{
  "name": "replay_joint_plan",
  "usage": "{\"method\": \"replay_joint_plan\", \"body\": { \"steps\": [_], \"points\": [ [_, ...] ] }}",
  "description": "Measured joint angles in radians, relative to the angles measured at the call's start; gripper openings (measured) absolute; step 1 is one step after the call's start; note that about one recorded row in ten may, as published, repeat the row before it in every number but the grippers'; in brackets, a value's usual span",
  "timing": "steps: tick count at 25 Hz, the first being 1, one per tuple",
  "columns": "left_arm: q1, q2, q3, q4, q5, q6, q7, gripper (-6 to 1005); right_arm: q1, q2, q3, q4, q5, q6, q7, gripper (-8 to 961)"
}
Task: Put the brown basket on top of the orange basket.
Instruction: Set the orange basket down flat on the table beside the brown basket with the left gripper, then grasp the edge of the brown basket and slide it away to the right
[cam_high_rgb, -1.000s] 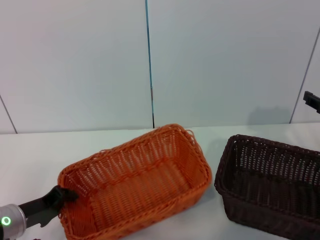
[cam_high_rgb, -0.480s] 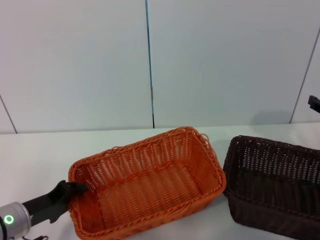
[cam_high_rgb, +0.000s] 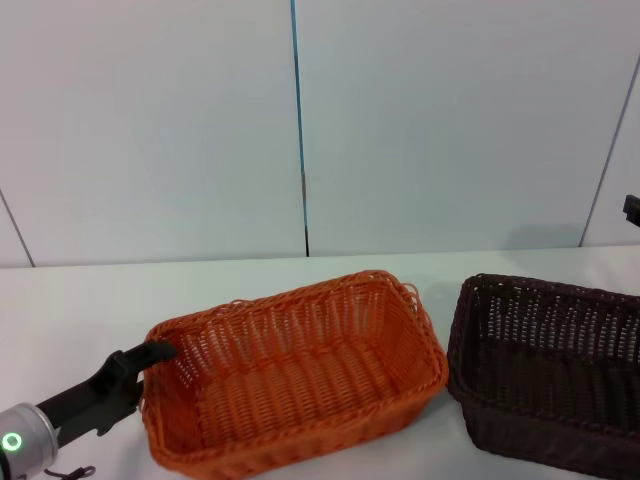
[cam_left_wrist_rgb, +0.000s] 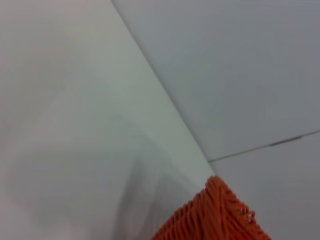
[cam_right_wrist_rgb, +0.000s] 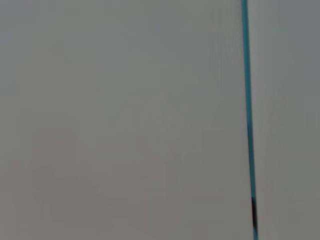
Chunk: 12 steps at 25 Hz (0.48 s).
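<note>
The orange basket (cam_high_rgb: 300, 325) stands at the middle of the white table, its right end almost touching the brown basket (cam_high_rgb: 545, 330), which sits at the right and is cut off by the frame edge. My left gripper (cam_high_rgb: 150, 356) is opening at the rim at the orange basket's left end. A corner of that rim shows in the left wrist view (cam_left_wrist_rgb: 215, 215). Only a small dark part of my right gripper (cam_high_rgb: 632, 208) shows at the far right edge, above the brown basket. The right wrist view shows only the wall.
The white table (cam_high_rgb: 60, 310) runs back to a pale wall with a blue-black vertical seam (cam_high_rgb: 298, 120). Bare tabletop lies to the left of and behind the orange basket.
My left gripper has carried the orange basket to the right, up against the brown basket, and the basket now sits more level. The dark part of the right arm has slid further off the right edge.
</note>
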Motion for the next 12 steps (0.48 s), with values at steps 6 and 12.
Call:
{"method": "replay_joint_plan", "body": {
  "steps": [6, 12],
  "points": [
    [0.012, 0.0, 0.0, -0.007, -0.021, 0.006, 0.029, 729, 0.0, -0.001, -0.003, 0.0, 0.0, 0.005, -0.002, 559],
    [0.018, -0.001, -0.001, -0.003, -0.023, 0.009, 0.059, 871, 0.001, -0.001, -0.004, 0.001, 0.0, 0.005, -0.002, 559]
  ]
}}
